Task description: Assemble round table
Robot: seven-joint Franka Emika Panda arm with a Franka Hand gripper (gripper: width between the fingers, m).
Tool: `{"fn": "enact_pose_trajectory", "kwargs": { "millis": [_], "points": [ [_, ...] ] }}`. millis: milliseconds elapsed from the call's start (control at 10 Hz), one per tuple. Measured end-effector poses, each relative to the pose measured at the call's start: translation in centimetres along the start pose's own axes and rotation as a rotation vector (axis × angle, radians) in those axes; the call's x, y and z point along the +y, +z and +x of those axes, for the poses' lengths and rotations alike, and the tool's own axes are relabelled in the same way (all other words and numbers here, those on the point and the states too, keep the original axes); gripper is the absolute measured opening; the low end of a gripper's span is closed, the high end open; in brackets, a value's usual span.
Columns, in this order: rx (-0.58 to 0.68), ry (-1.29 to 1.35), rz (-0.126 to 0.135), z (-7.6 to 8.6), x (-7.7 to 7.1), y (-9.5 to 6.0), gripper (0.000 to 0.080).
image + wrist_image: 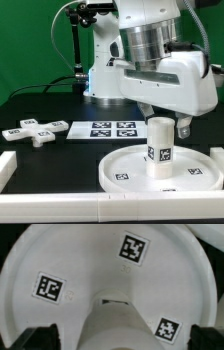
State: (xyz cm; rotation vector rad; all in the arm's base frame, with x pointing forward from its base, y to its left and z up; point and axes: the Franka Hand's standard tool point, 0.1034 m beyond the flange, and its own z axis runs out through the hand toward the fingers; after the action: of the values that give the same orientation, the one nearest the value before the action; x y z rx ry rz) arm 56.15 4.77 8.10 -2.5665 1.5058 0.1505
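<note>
The large white rimmed round disc (122, 166) lies flat on the black table at the front, tags facing up. The short tagged cylinder leg (160, 146) stands upright on its middle. My gripper (166, 122) hangs straight over the leg's top with one finger on each side of it. In the wrist view the disc (95, 258) fills the picture. There the leg (125, 328) sits between my dark fingertips (36, 336), with a narrow gap showing beside it. The gripper (122, 338) looks open. The cross-shaped base piece (30, 131) lies on the exterior view's left, apart from the disc.
The marker board (110, 128) lies flat behind the disc, in front of the arm's base. White rail blocks stand at the front left (7, 166) and beside the disc on the right (216, 156). A green screen closes the back.
</note>
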Motion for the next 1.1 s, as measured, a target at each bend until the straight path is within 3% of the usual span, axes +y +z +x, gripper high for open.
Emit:
{"fn": "enact_pose_trajectory", "kwargs": {
  "millis": [600, 800, 900, 1100],
  "points": [
    [0.002, -0.108, -0.001, -1.2, 0.5, 0.1, 0.0649],
    [-0.004, -0.245, -0.01, -2.0, 2.3, -0.5, 0.0649],
    [-0.006, -0.324, -0.01, -1.6, 3.4, -1.0, 0.0649],
    [-0.01, -0.376, 0.018, 0.4, 6.4, -1.5, 0.0649]
  ]
}}
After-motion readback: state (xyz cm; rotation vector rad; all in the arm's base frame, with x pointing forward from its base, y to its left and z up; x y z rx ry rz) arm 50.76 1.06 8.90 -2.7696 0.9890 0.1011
